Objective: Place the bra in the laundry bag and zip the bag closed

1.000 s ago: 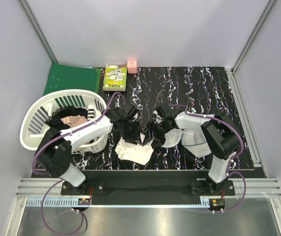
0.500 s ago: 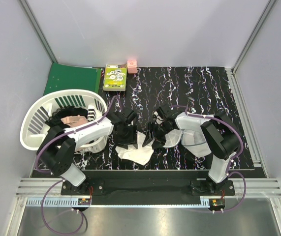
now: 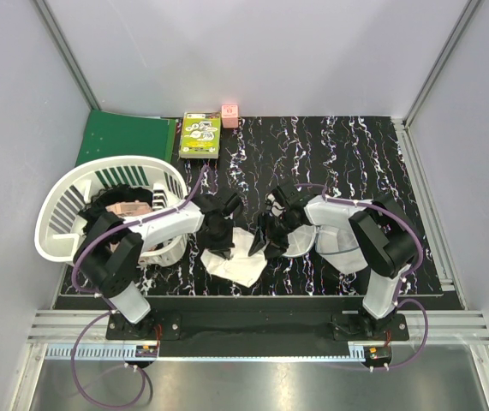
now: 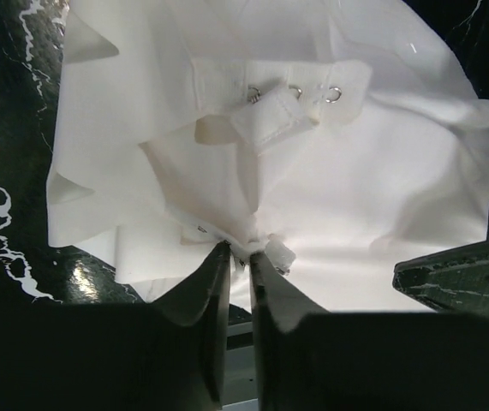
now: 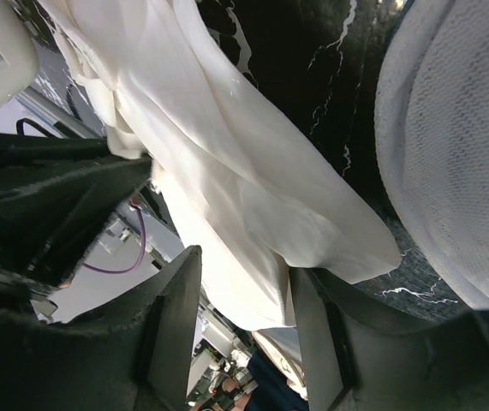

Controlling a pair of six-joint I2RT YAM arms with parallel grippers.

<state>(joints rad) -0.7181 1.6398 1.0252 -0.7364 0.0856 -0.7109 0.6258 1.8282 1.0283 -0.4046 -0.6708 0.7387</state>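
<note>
Since a second ago the left pincer (image 4: 237, 250) has come down and a little to the left onto the bra on the black white-veined marbled worktop (image 3: 347, 163), a smooth white fabric garment with a strap carrying three small metal rings. Its fingers are now pressed together, pinching a bunched fold at the garment's near edge. The bra lies crumpled near the front of the worktop between the two arms. The right pincer (image 5: 244, 270) stands spread just right of it, with white fabric showing in the gap. The white round mesh laundry bag (image 5: 450, 145) sits just beside the bra's right side, under the right arm. On the left, the white slatted plastic basket (image 3: 60, 210) holds dark fabric (image 3: 117, 192) and a pale pink garment (image 3: 130, 210).
</note>
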